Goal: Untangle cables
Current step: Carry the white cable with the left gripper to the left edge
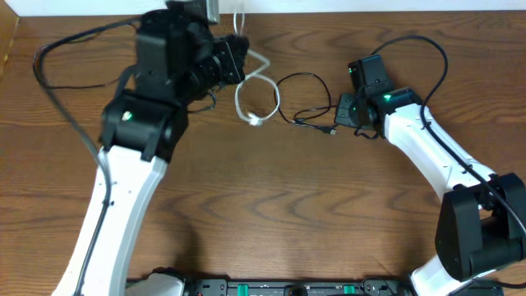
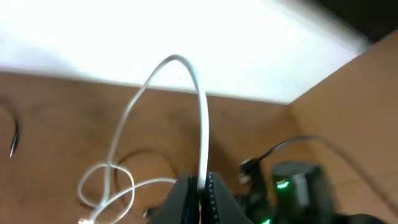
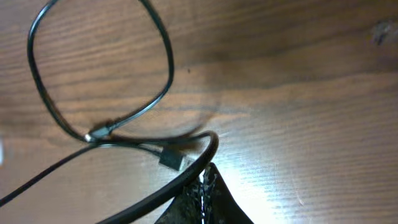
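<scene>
My left gripper (image 1: 240,59) is at the back of the table, shut on the white cable (image 1: 276,97). In the left wrist view the white cable (image 2: 202,124) rises from the jaws (image 2: 202,185), arcs over and drops to a small loop on the table. The black cables (image 1: 306,76) lie to the right of it as a loop with small plugs. My right gripper (image 1: 343,111) is at their right end. In the right wrist view its jaws (image 3: 205,179) are shut, with a black cable (image 3: 186,177) bending at their tips. A black loop (image 3: 169,62) and a plug (image 3: 171,160) lie beyond.
The wooden table (image 1: 288,214) has a raised wooden edge at the far left (image 1: 8,41) and a white wall along the back. Thick black arm wires run from each arm (image 1: 49,66). A black rail lies at the front edge (image 1: 288,288).
</scene>
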### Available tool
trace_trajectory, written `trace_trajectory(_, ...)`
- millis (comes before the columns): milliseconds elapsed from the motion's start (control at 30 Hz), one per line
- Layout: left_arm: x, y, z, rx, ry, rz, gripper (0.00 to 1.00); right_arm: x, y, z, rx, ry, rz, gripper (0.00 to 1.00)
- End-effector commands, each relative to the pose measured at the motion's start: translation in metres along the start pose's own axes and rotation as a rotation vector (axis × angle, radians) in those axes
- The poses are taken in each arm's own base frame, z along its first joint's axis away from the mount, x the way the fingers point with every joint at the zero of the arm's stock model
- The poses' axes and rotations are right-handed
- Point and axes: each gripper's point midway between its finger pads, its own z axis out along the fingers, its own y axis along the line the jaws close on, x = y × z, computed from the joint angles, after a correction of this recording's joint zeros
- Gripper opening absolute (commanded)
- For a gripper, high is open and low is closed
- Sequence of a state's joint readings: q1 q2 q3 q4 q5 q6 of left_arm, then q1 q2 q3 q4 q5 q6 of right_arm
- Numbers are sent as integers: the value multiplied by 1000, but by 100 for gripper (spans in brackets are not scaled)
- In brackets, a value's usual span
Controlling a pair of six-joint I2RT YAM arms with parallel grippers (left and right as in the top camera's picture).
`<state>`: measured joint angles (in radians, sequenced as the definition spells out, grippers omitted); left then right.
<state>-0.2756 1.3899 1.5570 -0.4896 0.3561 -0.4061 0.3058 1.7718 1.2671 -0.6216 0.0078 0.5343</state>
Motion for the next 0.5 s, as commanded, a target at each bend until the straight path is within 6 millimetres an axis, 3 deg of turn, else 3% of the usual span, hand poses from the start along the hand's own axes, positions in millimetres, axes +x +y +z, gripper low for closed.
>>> trace_trajectory(0, -25, -23, -31, 56, -110, 99, 7, 9, 30, -9, -154, 56, -55, 1)
trace_trajectory(67, -27, -15, -31, 13, -125, 99, 8, 15, 40, -11, -201, 78, -87, 6)
trace_trajectory(167, -29, 7, -27, -99, -139, 83, 7, 23, 47, -12, -220, 102, -101, 32)
trace_trajectory(200, -30, 13, -27, -133, -145, 80, 7, 25, 48, -12, -220, 108, -106, 42)
trace_trajectory(267, -33, 25, -26, -191, -161, 73, 8, 30, 51, -13, -218, 119, -115, 77)
trace_trajectory(300, -34, 31, -27, -217, -167, 69, 8, 31, 52, -13, -218, 123, -118, 89)
trace_trajectory(367, -37, 44, -29, -270, -180, 53, 7, 34, 52, -13, -217, 131, -122, 98)
trace_trajectory(467, -39, 66, -33, -329, -182, 7, 7, 40, 56, -14, -232, 154, -127, 99)
